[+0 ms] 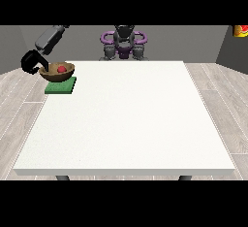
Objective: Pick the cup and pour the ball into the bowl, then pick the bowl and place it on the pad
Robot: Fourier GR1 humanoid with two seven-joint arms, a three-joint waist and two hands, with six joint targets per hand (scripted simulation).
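Light is even and fairly bright, with the white table the brightest surface and no glare on it. The walls behind are a dimmer grey, and shadows are faint: a soft dark patch lies under the bowl on the pad. The table's edges stay straight, with no visible bending toward the corners.

Large white table on dark legs; pale wood-plank floor; grey walls behind.
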